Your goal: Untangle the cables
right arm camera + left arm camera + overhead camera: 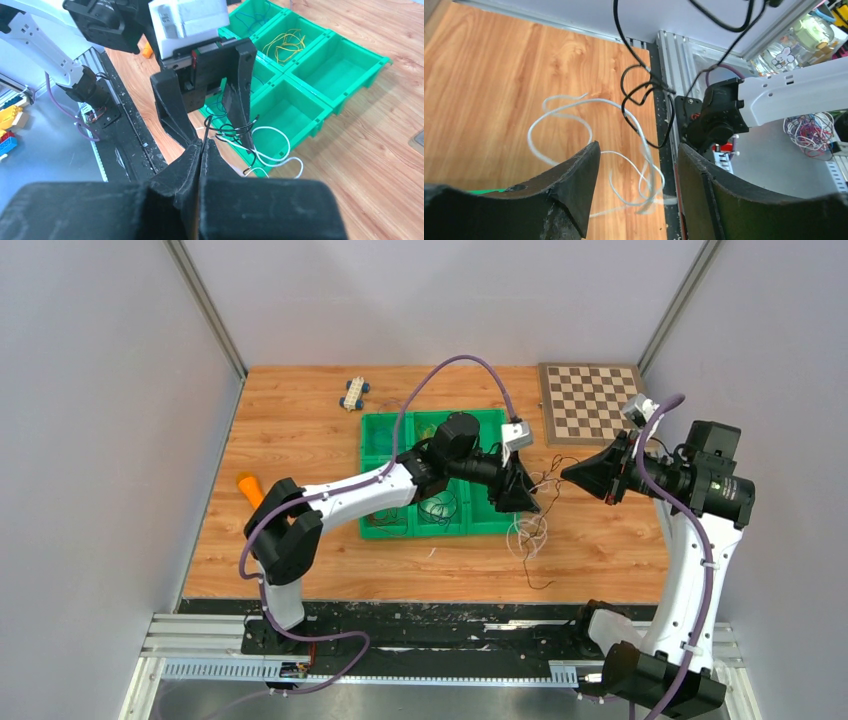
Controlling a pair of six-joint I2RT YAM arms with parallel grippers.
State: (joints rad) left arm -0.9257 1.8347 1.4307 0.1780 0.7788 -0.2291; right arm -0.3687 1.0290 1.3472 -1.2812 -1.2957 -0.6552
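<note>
My right gripper (204, 144) is shut on a thin black cable (227, 130) and holds it lifted above the table; it also shows in the top view (572, 472). The black cable (636, 87) hangs in loops in front of my left gripper (639, 162), which is open, with a white cable (574, 107) hanging looped in the air between and beyond its jaws. In the top view my left gripper (522, 498) faces the right one, close to it, by the white cable (528, 533). Yellow wires (286, 42) and blue wires (254, 15) lie in compartments of the green tray (320, 117).
The green tray (372, 435) sits mid-table under my left arm. A chessboard (590, 400) is at the back right, a small toy car (353, 393) at the back, an orange object (248, 486) at the left. A dark wire end (540, 578) trails toward the front edge.
</note>
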